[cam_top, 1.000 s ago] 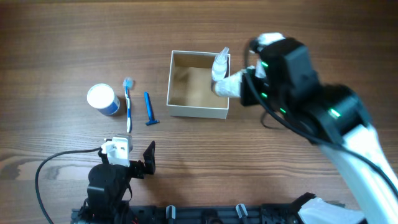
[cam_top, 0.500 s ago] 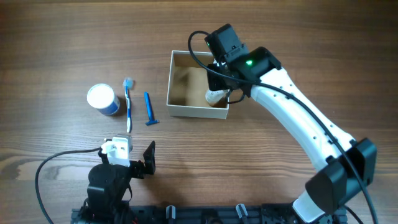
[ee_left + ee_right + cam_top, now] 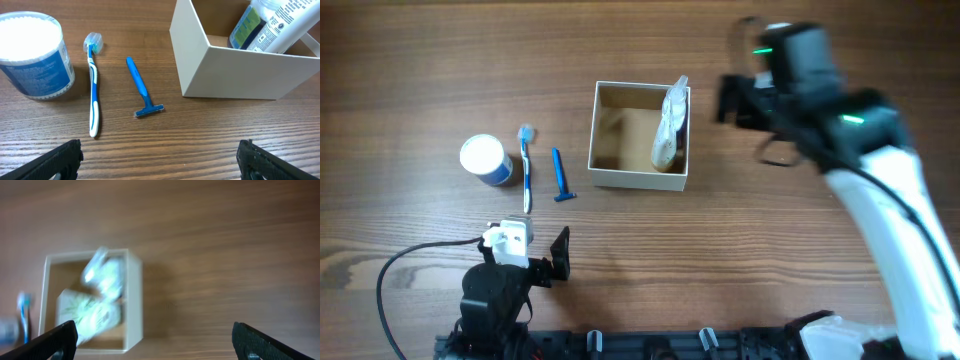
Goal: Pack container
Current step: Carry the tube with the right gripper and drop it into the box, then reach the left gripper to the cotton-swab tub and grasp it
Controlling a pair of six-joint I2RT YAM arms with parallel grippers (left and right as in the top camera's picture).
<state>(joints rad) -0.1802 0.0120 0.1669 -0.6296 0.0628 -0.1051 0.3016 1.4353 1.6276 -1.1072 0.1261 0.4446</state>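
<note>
Packing under way: the white-walled container sits mid-table, with a white tube leaning on its right wall. The tube's print is too small to read. A razor, a toothbrush and a blue jar lie to the left. The left fingers and right fingers are spread wide, holding nothing. Bare table opens to the right.

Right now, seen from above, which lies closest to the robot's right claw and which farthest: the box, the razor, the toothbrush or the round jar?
Measured from the right gripper in the overhead view:
1. The container, mid-table, right beside it.
2. The razor, just beyond the container's left wall.
3. The toothbrush, alongside the razor, further left.
4. The jar, at the far left end.
</note>
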